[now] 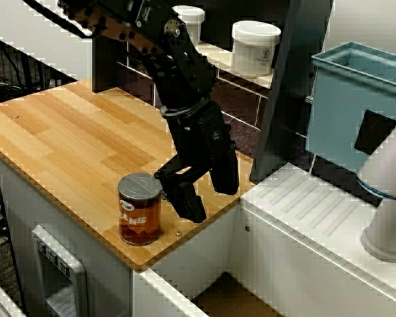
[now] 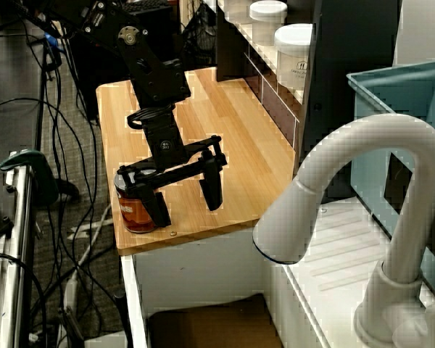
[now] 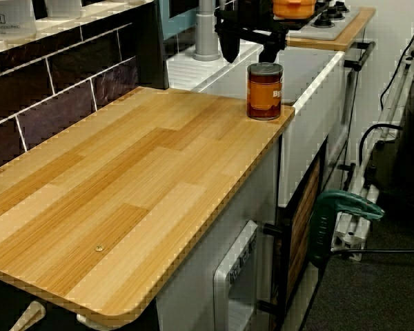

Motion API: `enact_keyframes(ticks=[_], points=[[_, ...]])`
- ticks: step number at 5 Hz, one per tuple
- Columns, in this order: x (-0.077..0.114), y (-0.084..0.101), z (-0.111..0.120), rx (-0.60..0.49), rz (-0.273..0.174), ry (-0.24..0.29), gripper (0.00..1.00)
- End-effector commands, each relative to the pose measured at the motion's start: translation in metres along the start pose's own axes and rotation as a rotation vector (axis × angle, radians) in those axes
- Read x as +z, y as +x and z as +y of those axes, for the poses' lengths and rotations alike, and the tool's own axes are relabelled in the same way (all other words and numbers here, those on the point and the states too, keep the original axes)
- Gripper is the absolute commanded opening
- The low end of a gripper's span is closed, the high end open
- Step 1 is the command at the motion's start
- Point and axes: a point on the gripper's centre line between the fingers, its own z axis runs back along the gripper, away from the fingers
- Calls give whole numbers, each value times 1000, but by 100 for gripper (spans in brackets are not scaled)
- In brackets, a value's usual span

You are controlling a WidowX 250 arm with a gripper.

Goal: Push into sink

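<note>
Broadly, we have the wooden table (image 1: 72,142) ending at the white-walled sink (image 1: 228,297), whose brown floor shows just past the table's near corner. Our can of beans (image 1: 140,209) stands upright on that corner, close to the edge above the sink. Our gripper (image 1: 208,191) hangs low just beside the can on its sink side, jaws spread wide and holding nothing. One finger (image 2: 154,203) stands right at the can, though we cannot tell if it touches.
</note>
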Motion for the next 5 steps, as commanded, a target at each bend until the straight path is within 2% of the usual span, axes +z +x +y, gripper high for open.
enact_keyframes(ticks=[1, 2, 3, 4, 5], points=[[0, 0, 0, 0, 0, 0, 100], [23, 9, 10, 53, -47, 14, 100], [52, 12, 21, 103, -82, 58, 100], [86, -1, 30, 214, -118, 191, 100], [109, -14, 31, 215, -73, 320, 100]])
